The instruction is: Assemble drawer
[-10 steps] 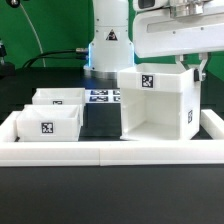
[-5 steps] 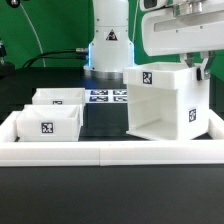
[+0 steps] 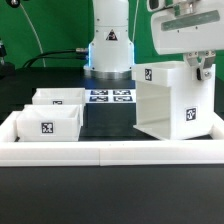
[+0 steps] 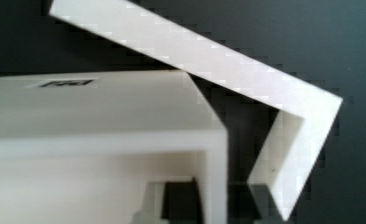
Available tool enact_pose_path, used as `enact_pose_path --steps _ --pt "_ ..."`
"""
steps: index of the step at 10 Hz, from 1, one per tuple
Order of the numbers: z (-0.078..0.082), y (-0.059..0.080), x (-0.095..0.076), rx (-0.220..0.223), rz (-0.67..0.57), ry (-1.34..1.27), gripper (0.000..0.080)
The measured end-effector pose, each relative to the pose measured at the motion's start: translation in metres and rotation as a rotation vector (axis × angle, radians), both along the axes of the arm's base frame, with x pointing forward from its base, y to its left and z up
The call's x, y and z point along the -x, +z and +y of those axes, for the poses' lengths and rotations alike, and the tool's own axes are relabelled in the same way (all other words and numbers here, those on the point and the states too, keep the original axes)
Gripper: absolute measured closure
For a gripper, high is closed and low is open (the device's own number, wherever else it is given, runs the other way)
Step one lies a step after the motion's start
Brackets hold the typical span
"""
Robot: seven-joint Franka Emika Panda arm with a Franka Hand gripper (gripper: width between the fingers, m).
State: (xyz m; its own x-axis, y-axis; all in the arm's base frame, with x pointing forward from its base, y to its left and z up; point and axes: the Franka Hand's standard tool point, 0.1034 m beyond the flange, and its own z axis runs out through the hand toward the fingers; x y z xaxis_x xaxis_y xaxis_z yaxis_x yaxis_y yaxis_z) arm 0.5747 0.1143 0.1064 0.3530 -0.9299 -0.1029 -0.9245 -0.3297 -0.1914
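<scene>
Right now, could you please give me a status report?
Gripper shut on housing wall. Housing empty, exterior view's right; near tray, far tray at that view's left. Flat marker board between.

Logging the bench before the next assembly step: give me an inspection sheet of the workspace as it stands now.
Surface: black table, bordered by a low white wall; marker board lies flat in the middle.
Job's things: housing on the exterior view's right; rear tray and front tray on its left, apart from the housing.
Clutter: nothing seen.
Grippers: gripper appears shut on the housing's top wall.
Cables: black cable behind the trays.
Surroundings: robot base, green background.
</scene>
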Motion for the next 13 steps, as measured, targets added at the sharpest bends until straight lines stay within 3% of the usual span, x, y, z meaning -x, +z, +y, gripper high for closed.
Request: enact_pose_path --steps 5,9,13 --pt "0.001 -0.004 0.001 -0.111 0.101 -0.465 0.076" --pt "0.003 -0.004 0.001 -0.116 0.098 -0.447 0.076" --pt "0.007 -0.005 -0.021 -0.113 0.077 -0.313 0.076"
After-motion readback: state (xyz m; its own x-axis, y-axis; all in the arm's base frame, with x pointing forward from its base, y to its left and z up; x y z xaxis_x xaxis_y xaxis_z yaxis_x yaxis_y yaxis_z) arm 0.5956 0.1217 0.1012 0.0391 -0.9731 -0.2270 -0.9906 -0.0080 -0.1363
